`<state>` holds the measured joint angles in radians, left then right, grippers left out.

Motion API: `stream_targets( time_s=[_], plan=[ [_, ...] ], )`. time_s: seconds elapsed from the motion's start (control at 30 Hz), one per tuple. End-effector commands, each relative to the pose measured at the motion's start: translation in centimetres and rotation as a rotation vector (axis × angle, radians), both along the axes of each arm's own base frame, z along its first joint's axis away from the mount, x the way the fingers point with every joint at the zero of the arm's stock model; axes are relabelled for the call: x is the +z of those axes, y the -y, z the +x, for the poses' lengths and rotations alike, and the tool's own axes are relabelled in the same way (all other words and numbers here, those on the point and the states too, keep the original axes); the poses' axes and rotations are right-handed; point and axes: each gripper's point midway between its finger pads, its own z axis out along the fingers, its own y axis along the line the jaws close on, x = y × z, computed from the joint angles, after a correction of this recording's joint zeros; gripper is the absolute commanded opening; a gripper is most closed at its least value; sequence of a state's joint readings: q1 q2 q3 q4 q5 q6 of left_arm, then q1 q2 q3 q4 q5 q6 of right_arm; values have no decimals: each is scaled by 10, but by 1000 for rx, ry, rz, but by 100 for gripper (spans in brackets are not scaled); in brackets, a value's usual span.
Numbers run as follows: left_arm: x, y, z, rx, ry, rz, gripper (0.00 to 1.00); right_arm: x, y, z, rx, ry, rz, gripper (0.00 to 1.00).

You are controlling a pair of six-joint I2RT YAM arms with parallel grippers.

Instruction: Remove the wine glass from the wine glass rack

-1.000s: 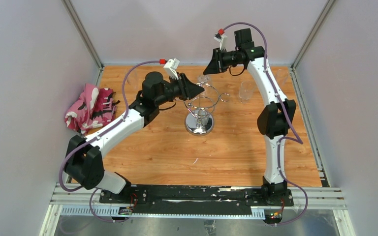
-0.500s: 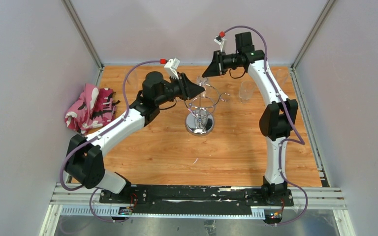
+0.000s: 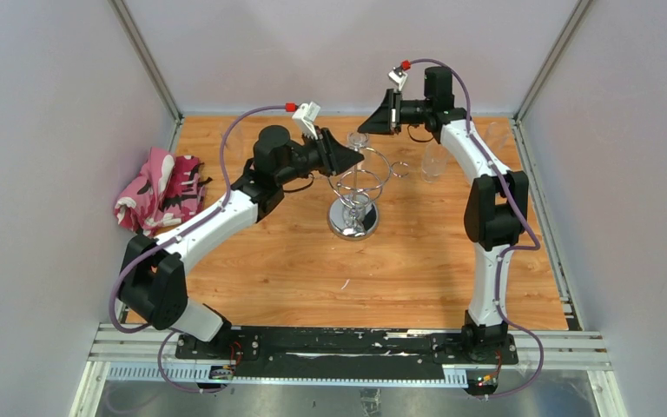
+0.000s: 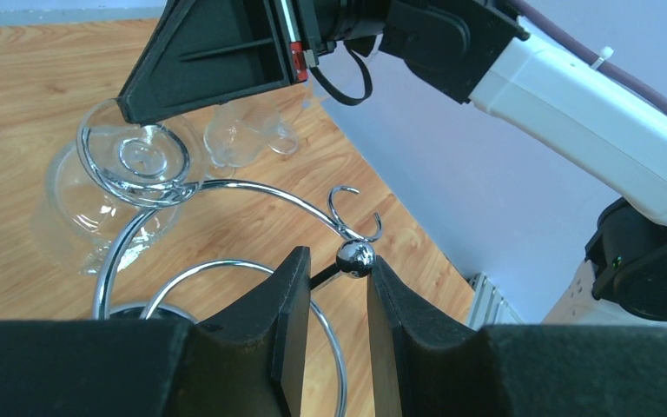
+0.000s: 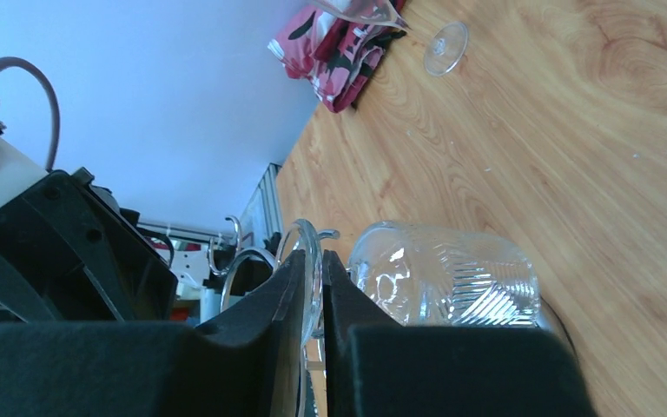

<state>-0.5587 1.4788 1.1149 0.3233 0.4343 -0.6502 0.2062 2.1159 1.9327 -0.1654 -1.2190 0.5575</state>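
The chrome wine glass rack (image 3: 353, 187) stands mid-table on its mirrored dome base (image 3: 353, 222). A clear wine glass (image 5: 445, 278) hangs upside down from an outer loop at the rack's far side, and its foot (image 4: 143, 156) rests in that loop. My right gripper (image 5: 313, 261) is shut on the thin edge of the glass foot, and it also shows in the top view (image 3: 363, 130). My left gripper (image 4: 334, 261) is closed on the ball top of the rack's post (image 4: 355, 258). In the top view the left gripper (image 3: 358, 161) sits at the rack's top.
A pink patterned cloth (image 3: 161, 191) lies at the left edge. A second clear glass (image 3: 435, 161) stands right of the rack. Another wine glass (image 5: 445, 48) stands beside the cloth. Grey walls close the table on three sides.
The right arm's wrist has swung to the right and slightly toward the front while its fingertips stayed at the glass foot. The left gripper has edged slightly right at the rack's top.
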Motion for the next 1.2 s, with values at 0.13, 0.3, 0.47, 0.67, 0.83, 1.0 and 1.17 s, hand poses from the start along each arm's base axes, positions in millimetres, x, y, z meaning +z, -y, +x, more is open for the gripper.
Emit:
stream_targets(
  time_s=[0.13,0.3,0.47,0.67,0.83,1.0,1.17],
  plan=[
    [-59,7,-5,-34,-215,65,0,22,11,10,-49,-62,99,0],
    [-60,6,-5,-36,-217,65,0,27,13,13,-64,-69,104,0],
    [-59,4,-6,-32,-211,67,0,26,17,17,-95,-94,109,0],
    [-59,4,-6,-37,-212,65,0,28,20,20,-99,-106,117,0],
    [-60,4,-6,-35,-216,66,0,26,22,11,-72,-99,114,0],
    [-61,6,-6,-44,-223,65,0,25,30,16,-106,-105,117,0],
    [-63,5,-6,-42,-227,66,0,27,31,24,-118,-126,139,0]
  ],
)
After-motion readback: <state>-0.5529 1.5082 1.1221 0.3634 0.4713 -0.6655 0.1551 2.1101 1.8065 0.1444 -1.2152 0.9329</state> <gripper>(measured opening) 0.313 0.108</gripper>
